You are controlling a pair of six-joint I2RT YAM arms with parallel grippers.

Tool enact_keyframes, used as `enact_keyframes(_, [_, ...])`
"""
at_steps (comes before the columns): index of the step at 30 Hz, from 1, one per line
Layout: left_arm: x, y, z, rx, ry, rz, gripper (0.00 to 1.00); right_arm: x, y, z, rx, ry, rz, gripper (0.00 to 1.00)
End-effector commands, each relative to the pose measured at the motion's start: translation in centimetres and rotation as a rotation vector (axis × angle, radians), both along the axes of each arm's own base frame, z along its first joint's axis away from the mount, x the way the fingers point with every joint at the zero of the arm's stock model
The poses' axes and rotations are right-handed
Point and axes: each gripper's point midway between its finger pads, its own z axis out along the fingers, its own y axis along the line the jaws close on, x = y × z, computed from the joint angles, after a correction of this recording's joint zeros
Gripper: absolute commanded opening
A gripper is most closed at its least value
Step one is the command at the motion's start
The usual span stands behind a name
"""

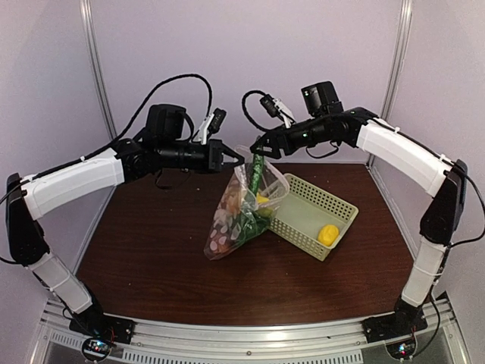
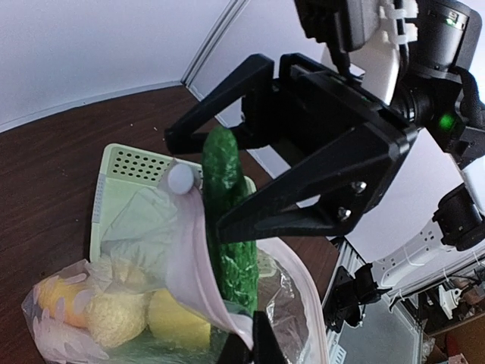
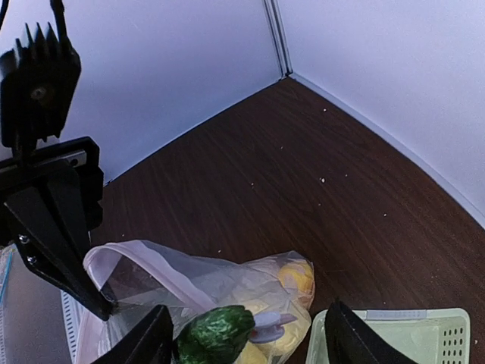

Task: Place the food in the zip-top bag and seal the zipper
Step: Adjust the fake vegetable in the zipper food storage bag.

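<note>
While the left pincer (image 1: 233,158) is pressed together on the zipper (image 2: 189,243), holding the bag's mouth edge up, the right pincer (image 3: 248,307) stands spread. Its two fingers sit either side of the cucumber (image 2: 222,171), near its top; I cannot tell whether either touches it. The cucumber stands almost upright, its lower part down inside the bag (image 1: 235,212) and its top poking out through the open mouth. Beneath it in the bag lie a lemon (image 2: 178,318), a pale rough ball (image 2: 117,315) and some orange and brown pieces. The bag slants down from the left pincer, and its low end rests on the table (image 1: 151,250). Just to its right is the basket (image 1: 303,199), touching or nearly touching the bag. One more lemon (image 1: 328,234) lies in the basket's near right corner.
</note>
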Motion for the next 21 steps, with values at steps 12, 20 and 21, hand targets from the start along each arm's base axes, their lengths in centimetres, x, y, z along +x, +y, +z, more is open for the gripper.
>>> enact_keyframes(12, [-0.5,-1.0,-0.4,-0.018,-0.024,-0.066,0.0,-2.7,-0.2,1.0,0.048,0.009,0.08,0.13])
enact_keyframes(20, [0.2,-1.1,-0.3,-0.042,0.005,-0.023,0.0,-5.2,-1.6,5.5,0.154,-0.139,0.101,0.08])
enact_keyframes(21, [0.4,-1.1,0.0,-0.052,0.007,-0.015,0.0,-5.6,-1.8,5.7,0.17,-0.153,0.105,0.07])
